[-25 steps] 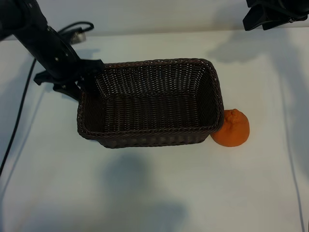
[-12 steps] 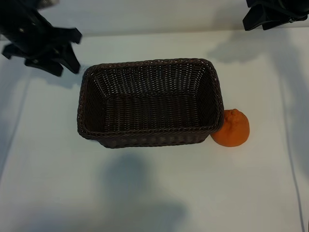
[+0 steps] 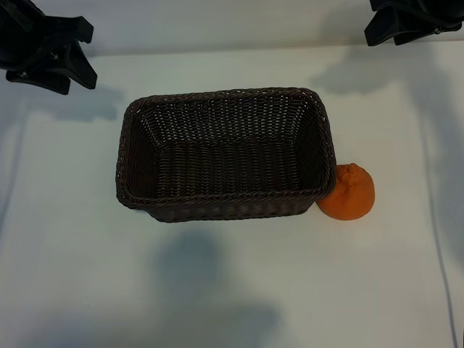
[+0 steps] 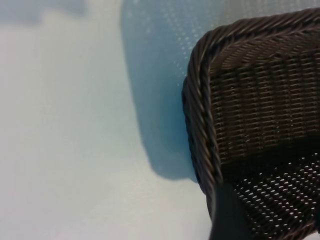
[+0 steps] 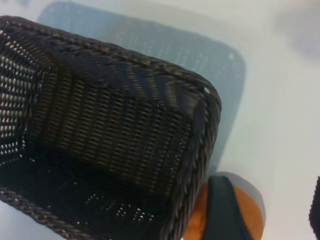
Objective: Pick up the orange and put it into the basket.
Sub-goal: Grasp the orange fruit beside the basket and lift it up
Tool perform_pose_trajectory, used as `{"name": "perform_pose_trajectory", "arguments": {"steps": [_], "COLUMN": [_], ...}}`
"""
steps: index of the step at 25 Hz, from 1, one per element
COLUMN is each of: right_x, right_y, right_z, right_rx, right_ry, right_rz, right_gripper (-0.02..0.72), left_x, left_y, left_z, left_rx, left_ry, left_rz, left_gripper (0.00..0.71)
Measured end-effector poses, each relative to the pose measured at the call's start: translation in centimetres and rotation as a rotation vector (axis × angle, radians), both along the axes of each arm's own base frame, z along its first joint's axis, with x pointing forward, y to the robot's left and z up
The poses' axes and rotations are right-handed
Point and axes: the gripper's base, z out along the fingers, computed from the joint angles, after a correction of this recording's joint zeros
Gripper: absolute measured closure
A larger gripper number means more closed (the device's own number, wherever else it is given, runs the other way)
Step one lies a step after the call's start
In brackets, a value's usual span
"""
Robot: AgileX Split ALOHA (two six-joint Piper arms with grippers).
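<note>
The orange (image 3: pixel 348 192) lies on the white table, touching the right front corner of the dark brown wicker basket (image 3: pixel 225 94), which holds nothing. My left gripper (image 3: pixel 87 54) hangs open and empty over the table's far left corner, apart from the basket. In the left wrist view one finger (image 4: pixel 227 217) shows in front of the basket's rim (image 4: pixel 197 125). At the far right edge my right gripper (image 3: pixel 380 32) is raised, open and empty. Its wrist view looks down on the basket's corner (image 5: pixel 200 130) and the orange (image 5: pixel 252 215), partly behind a finger (image 5: pixel 225 210).
White table (image 3: pixel 217 290) all round the basket, with shadows of the arms on it. Nothing else stands on it in view.
My left arm has drawn back from the basket's left end to the far left corner. Basket, orange and right arm have stayed where they were.
</note>
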Motion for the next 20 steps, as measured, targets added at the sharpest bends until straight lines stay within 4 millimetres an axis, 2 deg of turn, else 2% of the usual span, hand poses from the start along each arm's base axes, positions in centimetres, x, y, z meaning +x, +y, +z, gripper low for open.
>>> {"name": "perform_pose_trajectory", "arguments": {"steps": [14,20], "right_x": [0.0,0.0], "right_y": [0.0,0.0], "right_z": [0.0,0.0], "right_rx": [0.0,0.0], "right_ry": [0.0,0.0], "right_rz": [0.0,0.0], "right_gripper": [0.284,0.284], "left_x": [-0.1,-0.9], "left_y": [-0.5,-0.5], "left_z": [0.5,-1.6], "left_rx": [-0.072,-0.069], "left_ry": [-0.01,0.056], "left_rz": [-0.001,-0.028], "left_gripper": [0.252,0.252]}}
